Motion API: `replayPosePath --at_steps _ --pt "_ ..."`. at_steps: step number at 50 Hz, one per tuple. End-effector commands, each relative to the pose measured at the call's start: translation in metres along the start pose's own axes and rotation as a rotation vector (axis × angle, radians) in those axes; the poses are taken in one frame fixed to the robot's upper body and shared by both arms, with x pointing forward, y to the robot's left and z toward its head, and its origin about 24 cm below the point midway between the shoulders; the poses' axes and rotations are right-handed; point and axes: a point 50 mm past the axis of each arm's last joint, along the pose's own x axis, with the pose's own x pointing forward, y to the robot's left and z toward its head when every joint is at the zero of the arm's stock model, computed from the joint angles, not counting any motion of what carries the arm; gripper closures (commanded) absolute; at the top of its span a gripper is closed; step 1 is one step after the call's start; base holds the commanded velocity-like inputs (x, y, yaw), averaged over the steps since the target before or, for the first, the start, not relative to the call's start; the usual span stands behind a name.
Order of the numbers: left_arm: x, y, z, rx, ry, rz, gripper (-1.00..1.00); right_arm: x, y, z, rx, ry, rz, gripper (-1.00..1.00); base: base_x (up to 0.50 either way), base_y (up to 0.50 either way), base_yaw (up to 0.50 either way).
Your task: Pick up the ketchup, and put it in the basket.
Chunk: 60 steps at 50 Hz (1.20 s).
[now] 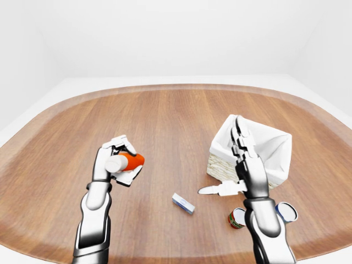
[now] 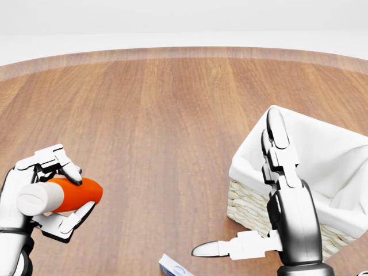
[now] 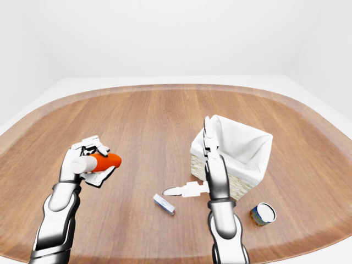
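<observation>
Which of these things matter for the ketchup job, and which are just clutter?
Job things:
ketchup, gripped in the left hand
basket, white-lined

Lying about:
small box on the table
can near the basket
right hand, open, holding nothing

Bright, even, sharp renders; faint shadows, perhaps slight wide-angle bending at edges.
</observation>
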Motion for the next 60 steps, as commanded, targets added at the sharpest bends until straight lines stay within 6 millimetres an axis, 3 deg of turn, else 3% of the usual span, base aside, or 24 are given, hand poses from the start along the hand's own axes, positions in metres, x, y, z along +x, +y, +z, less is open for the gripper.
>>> replayPosePath --at_steps 1,15,27,42,51,60 --pt "0.005 -0.016 0.033 -0.01 -0.112 -0.032 1.0 -0.001 -0.002 0.004 0.002 -0.017 -0.003 -1.0 0.0 0.0 0.0" --pt "0.012 -0.039 0.063 -0.012 -0.233 -0.089 1.0 0.0 -0.001 0.002 0.003 -0.01 -0.001 -1.0 0.0 0.0 0.0" --pt "0.015 -0.053 0.103 -0.055 -0.397 -0.117 1.0 0.0 -0.002 0.005 0.006 -0.022 -0.001 -1.0 0.0 0.0 0.0" --pt "0.005 -0.076 0.137 -0.136 -0.533 -0.168 1.0 0.0 -0.002 0.005 0.005 -0.021 -0.002 -1.0 0.0 0.0 0.0" --pt "0.0 -0.095 0.133 -0.177 -0.499 -0.214 1.0 -0.001 -0.001 0.005 0.003 -0.02 0.001 -1.0 0.0 0.0 0.0" --pt "0.012 -0.109 0.111 -0.194 -0.382 -0.218 0.99 0.0 0.0 0.004 0.005 -0.015 0.003 -1.0 0.0 0.0 0.0"
